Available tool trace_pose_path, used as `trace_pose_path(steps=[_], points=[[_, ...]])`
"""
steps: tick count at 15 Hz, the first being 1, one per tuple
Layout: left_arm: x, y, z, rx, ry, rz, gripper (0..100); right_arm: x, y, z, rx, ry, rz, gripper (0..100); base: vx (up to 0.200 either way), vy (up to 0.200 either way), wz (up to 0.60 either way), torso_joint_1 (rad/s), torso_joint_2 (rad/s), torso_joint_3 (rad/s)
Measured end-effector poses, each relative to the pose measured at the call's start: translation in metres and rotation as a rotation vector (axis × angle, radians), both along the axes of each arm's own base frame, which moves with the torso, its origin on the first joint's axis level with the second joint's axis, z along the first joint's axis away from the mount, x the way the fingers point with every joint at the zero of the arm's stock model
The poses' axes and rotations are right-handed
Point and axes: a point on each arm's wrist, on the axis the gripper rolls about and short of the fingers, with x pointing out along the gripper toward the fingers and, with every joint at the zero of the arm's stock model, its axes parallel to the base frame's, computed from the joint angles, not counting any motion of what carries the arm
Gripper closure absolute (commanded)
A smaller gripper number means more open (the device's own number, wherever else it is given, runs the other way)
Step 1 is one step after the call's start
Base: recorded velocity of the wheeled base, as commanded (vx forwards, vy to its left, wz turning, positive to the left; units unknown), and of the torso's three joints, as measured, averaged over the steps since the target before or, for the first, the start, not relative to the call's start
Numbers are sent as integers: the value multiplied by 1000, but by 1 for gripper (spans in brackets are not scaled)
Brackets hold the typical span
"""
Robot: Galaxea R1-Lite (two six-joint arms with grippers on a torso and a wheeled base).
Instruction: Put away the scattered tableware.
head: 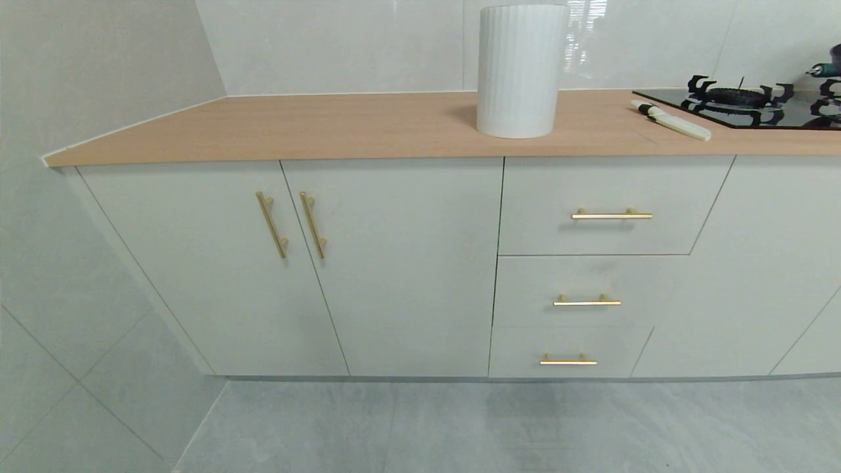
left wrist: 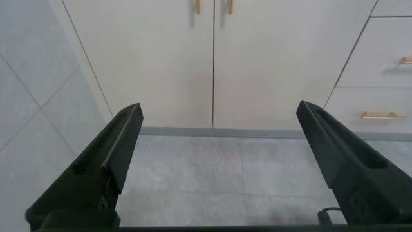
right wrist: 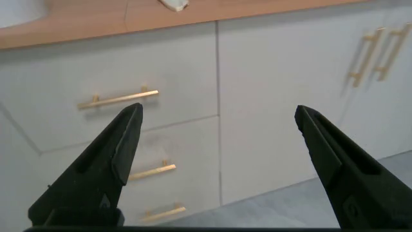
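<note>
On worktop point(head: 328, 125): white ribbed canister point(head: 519, 72), knife point(head: 670, 121) beside hob point(head: 742, 105); left tool point(left wrist: 219, 108), right tool point(right wrist: 218, 110) spread, empty

Bright, soft, even illumination. Striped glare marks the wall tiles point(head: 585, 26) at 1 o'clock. The white canister point(head: 519, 72) casts a faint shadow toward 9 o'clock on the worktop point(head: 328, 125). Thin shadows lie beneath the drawer handles point(head: 611, 215). The straight lines of the cabinet point(head: 407, 263) splay toward the edges.
</note>
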Motion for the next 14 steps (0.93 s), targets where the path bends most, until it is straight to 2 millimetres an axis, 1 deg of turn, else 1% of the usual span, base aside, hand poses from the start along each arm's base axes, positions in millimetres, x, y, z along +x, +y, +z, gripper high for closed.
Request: trace_pose_path(steps=[1, 3, 4, 5, 6, 8, 10, 12, 14], points=[[0, 0, 0, 1, 0, 0, 0, -29, -3, -7, -16, 12, -1, 0, 0, 0, 0, 0, 0, 0], [0, 0, 0, 0, 0, 0, 0, -77, -8, -28, -36, 31, -7, 0, 0, 0, 0, 0, 0, 0], [0, 0, 0, 0, 0, 0, 0, -97, -11, -42, -30, 36, -31, 0, 0, 0, 0, 0, 0, 0], [0, 0, 0, 0, -1, 0, 0, -111, -13, -55, -20, 57, -70, 0, 0, 0, 0, 0, 0, 0], [0, 0, 0, 0, 0, 0, 0, -120, -15, -71, -11, 96, -127, 0, 0, 0, 0, 0, 0, 0], [0, 0, 0, 0, -1, 0, 0, -130, -15, -88, -4, 79, -203, 0, 0, 0, 0, 0, 0, 0], [0, 0, 0, 0, 0, 0, 0, -133, -13, -108, -10, 80, -209, 0, 0, 0, 0, 0, 0, 0], [0, 0, 0, 0, -1, 0, 0, -129, -9, -124, -37, 100, -16, 0, 0, 0, 0, 0, 0, 0], [0, 0, 0, 0, -1, 0, 0, -128, -4, -130, -42, 103, 188, 0, 0, 0, 0, 0, 0, 0]])
